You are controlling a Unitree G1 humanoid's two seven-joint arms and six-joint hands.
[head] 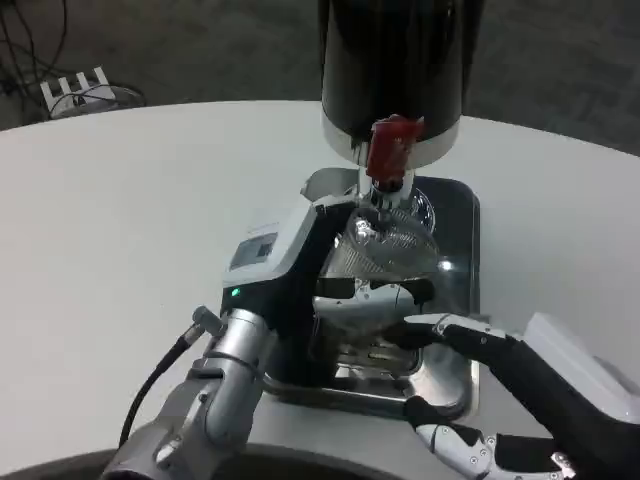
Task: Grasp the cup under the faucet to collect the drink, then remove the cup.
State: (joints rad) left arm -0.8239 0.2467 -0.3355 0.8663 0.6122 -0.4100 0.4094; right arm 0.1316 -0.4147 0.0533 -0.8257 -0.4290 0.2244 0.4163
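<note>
Clear plastic cup (385, 250), gripped by the left hand (330, 270), should stay upright, centred beneath the red-handled faucet (392, 150), while the right hand (480, 390) hovers spread, holding nothing.

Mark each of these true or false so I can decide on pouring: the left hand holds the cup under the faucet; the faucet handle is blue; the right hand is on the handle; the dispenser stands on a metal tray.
1. The left hand holds the clear cup under the faucet. True.
2. The faucet handle is blue. False: it is red.
3. The right hand is on the handle. False: it is low, by the tray's near edge.
4. The dispenser stands on a metal tray. True.
</note>
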